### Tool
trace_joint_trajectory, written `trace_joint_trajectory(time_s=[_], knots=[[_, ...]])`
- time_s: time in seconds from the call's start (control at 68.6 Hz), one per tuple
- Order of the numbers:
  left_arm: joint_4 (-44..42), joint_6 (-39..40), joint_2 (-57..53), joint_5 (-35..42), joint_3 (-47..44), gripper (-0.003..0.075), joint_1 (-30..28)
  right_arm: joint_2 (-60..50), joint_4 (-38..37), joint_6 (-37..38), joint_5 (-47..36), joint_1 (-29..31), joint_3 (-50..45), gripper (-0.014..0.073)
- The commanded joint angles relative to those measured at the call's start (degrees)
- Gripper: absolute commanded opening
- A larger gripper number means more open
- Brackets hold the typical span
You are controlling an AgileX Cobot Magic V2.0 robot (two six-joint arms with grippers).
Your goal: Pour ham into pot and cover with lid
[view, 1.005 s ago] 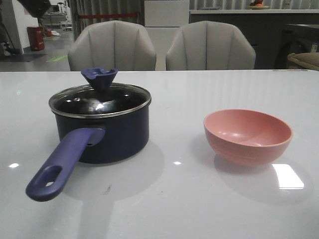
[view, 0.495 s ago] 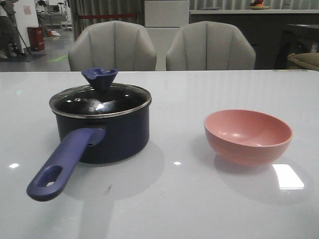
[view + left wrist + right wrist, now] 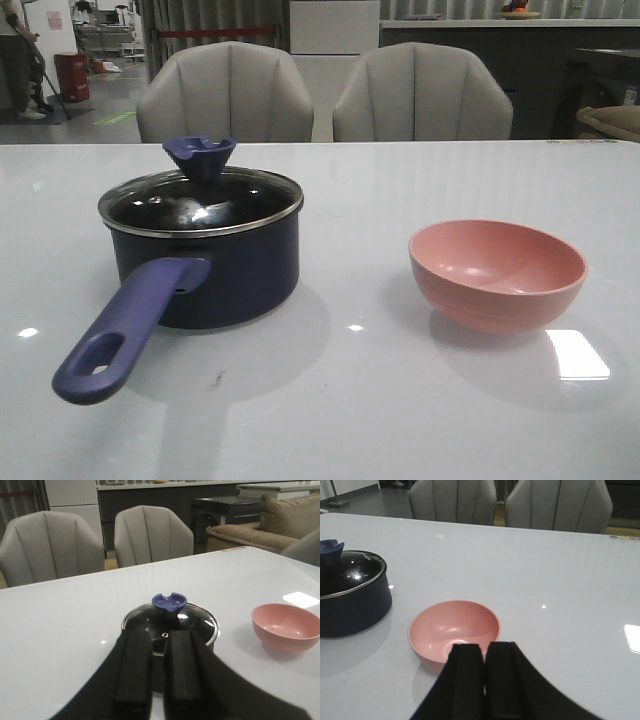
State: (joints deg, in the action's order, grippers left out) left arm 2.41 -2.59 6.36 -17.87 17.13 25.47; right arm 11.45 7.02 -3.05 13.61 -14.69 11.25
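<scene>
Glass lid [image 3: 200, 200] still sits on pot [image 3: 215, 275]; nothing has shifted.

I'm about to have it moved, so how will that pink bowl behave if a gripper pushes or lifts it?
The pink bowl looks empty, so it is probably light. Its rounded underside and the glossy table suggest it would slide or rock when pushed. The rim looks thin and smooth, so a pinch there may slip.
</scene>
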Motion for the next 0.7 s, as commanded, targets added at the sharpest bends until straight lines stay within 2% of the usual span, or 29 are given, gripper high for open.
trace_joint_trajectory(time_s=[0.0, 0.525, 0.597, 0.685], knots=[[0.6, 0.1, 0.5, 5.3, 1.3, 0.0115, -0.2, 0.5, -0.3, -0.7, -4.4, -0.1, 1.6, 0.0146], [-0.7, 0.1, 0.5, 5.8, -0.2, 0.0112, -0.2, 0.5, -0.3, -0.7, -4.4, -0.1, 1.6, 0.0146], [-3.1, 0.2, 0.5, 5.9, -1.6, 0.0112, -1.9, 0.5, -0.3, -0.7, -4.4, -0.1, 1.6, 0.0146], [-3.1, 0.8, -0.2, 7.2, -3.7, 0.0112, -6.5, 0.5, -0.3, -0.7, -4.4, -0.1, 1.6, 0.0146]])
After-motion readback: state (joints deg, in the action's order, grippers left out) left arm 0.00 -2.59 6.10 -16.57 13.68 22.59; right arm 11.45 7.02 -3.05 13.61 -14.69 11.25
